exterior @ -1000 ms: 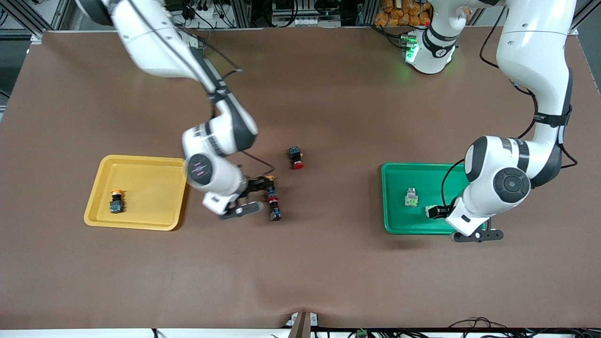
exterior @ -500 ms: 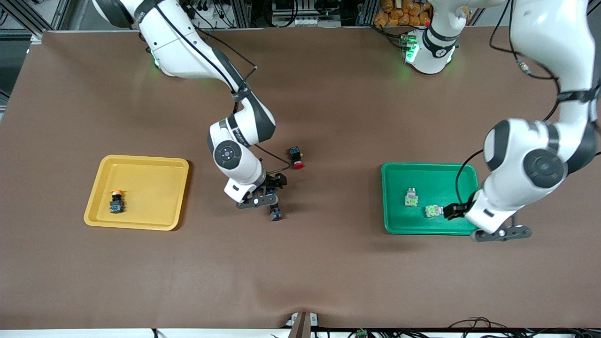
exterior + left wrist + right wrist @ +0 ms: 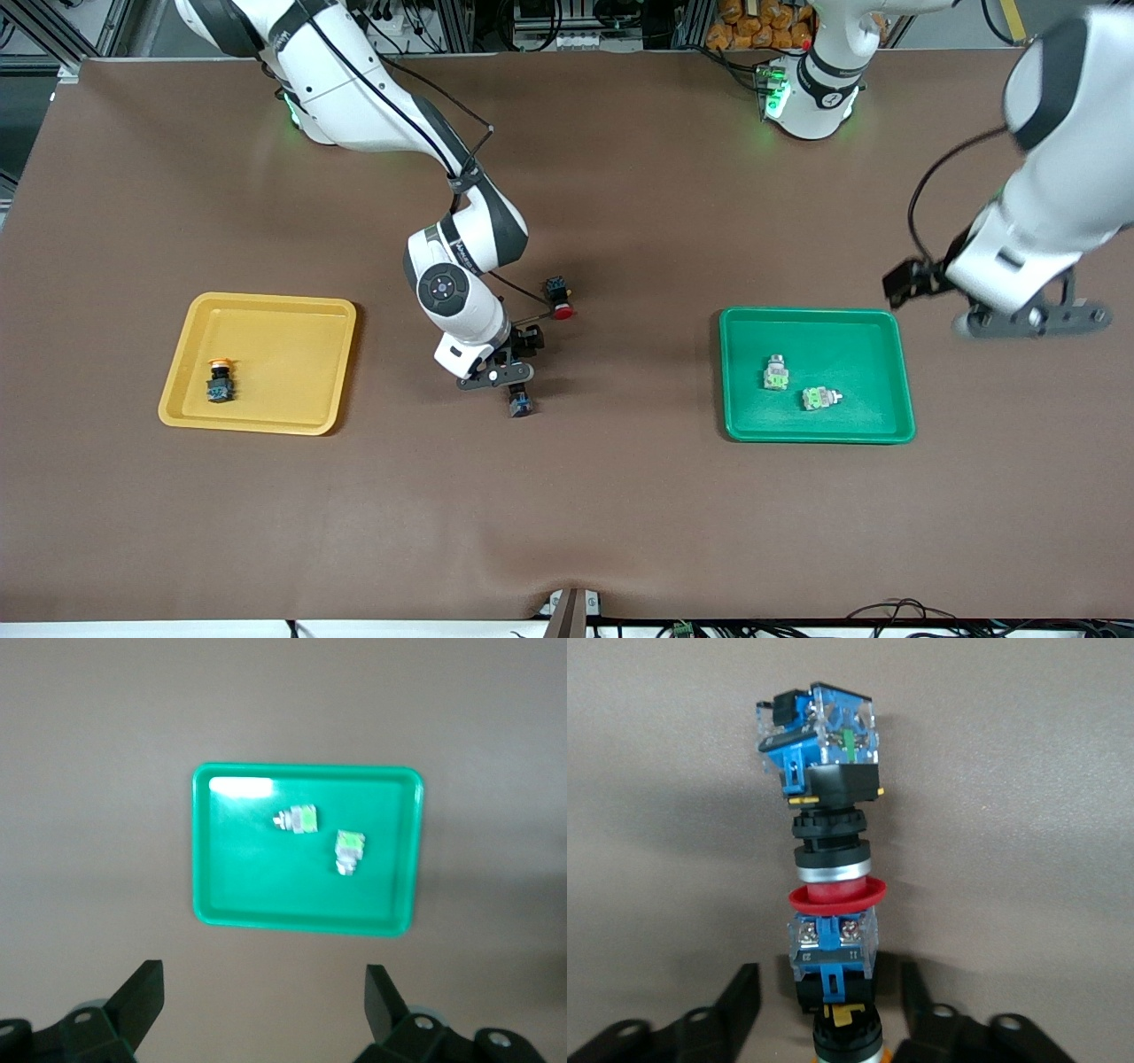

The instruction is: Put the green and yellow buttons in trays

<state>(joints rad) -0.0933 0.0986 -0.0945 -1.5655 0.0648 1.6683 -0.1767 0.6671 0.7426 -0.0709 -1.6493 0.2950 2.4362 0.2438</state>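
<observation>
**Last yellow button under the right gripper**

Brown matting covers the whole table (image 3: 620,514), with racks and cables along the edge where the arm bases stand. Both light-green switches (image 3: 776,374) (image 3: 817,399) already lie in the green tray (image 3: 899,372), apart from each other, and one orange-capped button (image 3: 219,379) sits in the yellow tray (image 3: 266,306). So the green half looks done, and I judge the step in hand to be picking up the second yellow button.

The right gripper (image 3: 516,372) is low over the middle of the table, its fingers (image 3: 735,1005) spread wide on either side of a dark-bodied button with a yellow cap (image 3: 837,1014); it grips nothing. That button lies end to end with a red-capped button (image 3: 830,833), seemingly touching its cap. A second red-capped button (image 3: 558,298) lies near, farther from the front camera.

The next move calls for closing on the yellow one's body alone. The red neighbour is the obstacle, as it could be dragged or nudged along.

The left gripper (image 3: 992,306) is open and empty above the bare table just off the green tray, toward the left arm's end, pulling up and away.
</observation>
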